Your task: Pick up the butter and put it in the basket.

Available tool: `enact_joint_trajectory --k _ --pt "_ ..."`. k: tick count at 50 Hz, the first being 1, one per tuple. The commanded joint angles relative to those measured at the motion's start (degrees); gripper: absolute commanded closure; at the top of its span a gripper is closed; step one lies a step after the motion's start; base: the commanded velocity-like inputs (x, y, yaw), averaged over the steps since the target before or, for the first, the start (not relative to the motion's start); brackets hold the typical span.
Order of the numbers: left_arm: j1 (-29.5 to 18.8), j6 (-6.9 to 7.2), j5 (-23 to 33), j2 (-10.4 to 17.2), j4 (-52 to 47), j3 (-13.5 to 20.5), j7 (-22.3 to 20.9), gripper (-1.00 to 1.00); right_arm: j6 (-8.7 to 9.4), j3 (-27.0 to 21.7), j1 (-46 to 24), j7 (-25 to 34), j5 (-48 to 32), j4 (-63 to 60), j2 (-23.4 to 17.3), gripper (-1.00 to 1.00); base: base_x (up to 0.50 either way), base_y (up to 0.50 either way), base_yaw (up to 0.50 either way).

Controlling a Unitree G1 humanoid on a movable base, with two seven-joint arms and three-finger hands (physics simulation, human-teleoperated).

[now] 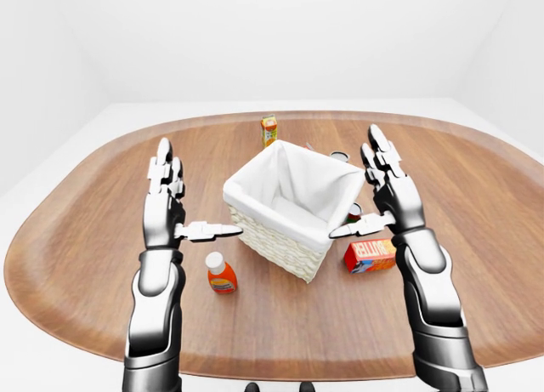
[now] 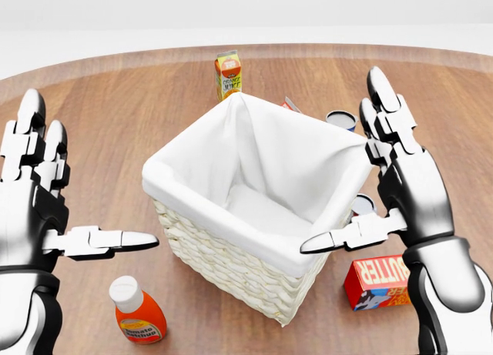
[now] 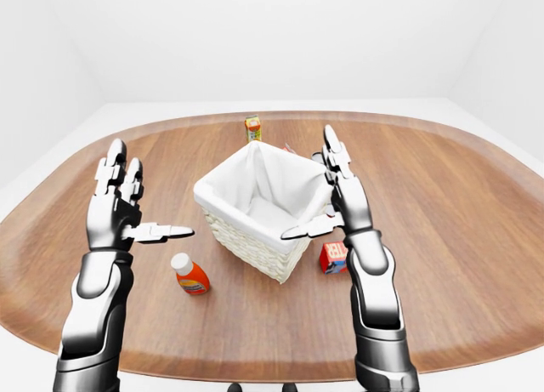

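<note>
The butter (image 2: 377, 282) is a red and orange box lying on the wooden table, just right of the basket's lower right corner; my right forearm hides its right end. The basket (image 2: 231, 259) is white wicker with a white cloth liner and stands in the middle of the table, empty inside. My right hand (image 2: 368, 178) is open, fingers up and thumb pointing left, raised above the butter beside the basket's right rim. My left hand (image 2: 65, 189) is open the same way, left of the basket, holding nothing.
A ketchup bottle (image 2: 136, 312) stands at the basket's lower left. An orange juice carton (image 2: 227, 73) stands beyond the basket. Two cans (image 2: 340, 120) and a small red item sit by the basket's right side. The oval table (image 1: 76, 239) has bare wood on both sides.
</note>
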Motion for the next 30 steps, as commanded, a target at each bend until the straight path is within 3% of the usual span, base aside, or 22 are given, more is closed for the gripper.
enact_joint_trajectory --k 1,10,16,24,30 --pt "-0.3 0.0 -0.3 0.2 0.2 0.3 0.0 -1.0 -8.07 -4.2 -3.2 12.1 -8.1 7.5 -5.8 -1.0 0.0 0.0 0.0" --pt "-0.1 0.0 -0.4 0.1 -0.1 0.3 0.1 -1.0 -8.07 -7.0 -5.2 23.2 -10.3 16.4 -11.8 -1.0 0.0 0.0 0.0" --pt "-0.1 0.0 -0.2 0.1 0.1 0.1 0.2 -1.0 -8.07 -7.1 -6.1 25.9 -13.2 22.0 -13.3 -1.0 0.0 0.0 0.0" --pt "0.3 0.0 -0.2 -0.1 0.2 0.0 0.2 -1.0 -8.07 -6.0 -5.7 25.8 -18.5 30.3 -13.8 -1.0 0.0 0.0 0.0" --pt "0.3 0.0 -0.3 -0.1 0.4 0.1 0.2 -1.0 -8.07 -5.2 -7.5 21.2 -24.5 39.6 -15.3 -1.0 0.0 0.0 0.0"
